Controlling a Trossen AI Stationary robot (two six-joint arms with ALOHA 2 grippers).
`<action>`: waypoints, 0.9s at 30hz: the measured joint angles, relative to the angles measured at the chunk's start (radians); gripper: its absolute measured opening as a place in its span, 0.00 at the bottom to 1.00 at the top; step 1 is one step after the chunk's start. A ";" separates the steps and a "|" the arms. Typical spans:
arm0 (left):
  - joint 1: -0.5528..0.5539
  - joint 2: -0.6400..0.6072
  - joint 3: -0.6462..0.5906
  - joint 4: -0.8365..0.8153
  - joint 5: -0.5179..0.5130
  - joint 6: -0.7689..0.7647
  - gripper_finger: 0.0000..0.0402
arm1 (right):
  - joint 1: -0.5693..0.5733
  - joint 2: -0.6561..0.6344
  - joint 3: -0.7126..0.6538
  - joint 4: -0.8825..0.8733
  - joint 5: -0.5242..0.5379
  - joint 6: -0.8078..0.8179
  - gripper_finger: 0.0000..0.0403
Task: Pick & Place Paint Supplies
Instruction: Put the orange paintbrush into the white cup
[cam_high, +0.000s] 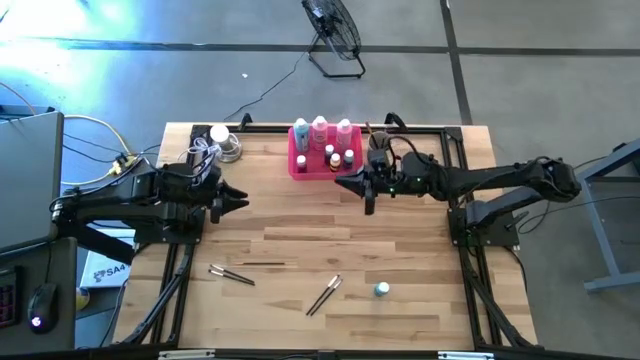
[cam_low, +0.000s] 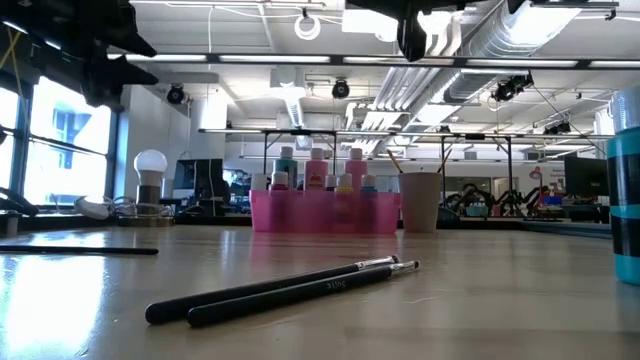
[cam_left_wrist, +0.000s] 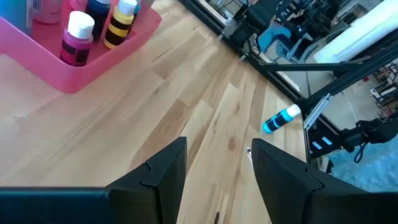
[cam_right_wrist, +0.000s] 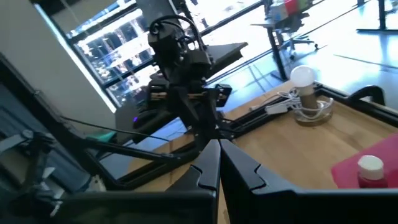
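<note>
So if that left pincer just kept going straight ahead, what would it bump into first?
Probably the right pincer, which faces the left pincer across bare table; heights are unclear, so it might pass.

Bottles (cam_high: 321, 140) in tray (cam_high: 297, 167) at table's far edge; brushes (cam_high: 324, 295) near front.

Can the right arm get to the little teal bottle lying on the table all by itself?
Probably yes. The little teal bottle lies alone on bare wood at the front of the table, with nothing around it. The right gripper hangs near the pink tray, fingers shut and empty, so it must open first.
</note>
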 joint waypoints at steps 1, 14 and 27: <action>0.000 0.000 0.000 0.003 0.000 0.000 0.44 | 0.011 0.000 0.000 -0.002 0.024 -0.001 0.00; -0.030 0.117 0.000 0.226 -0.133 0.075 0.44 | 0.052 0.000 0.000 0.010 0.116 -0.045 0.00; -0.286 0.393 0.130 0.317 -0.372 0.209 0.44 | 0.035 -0.010 0.000 -0.007 -0.083 -0.090 0.00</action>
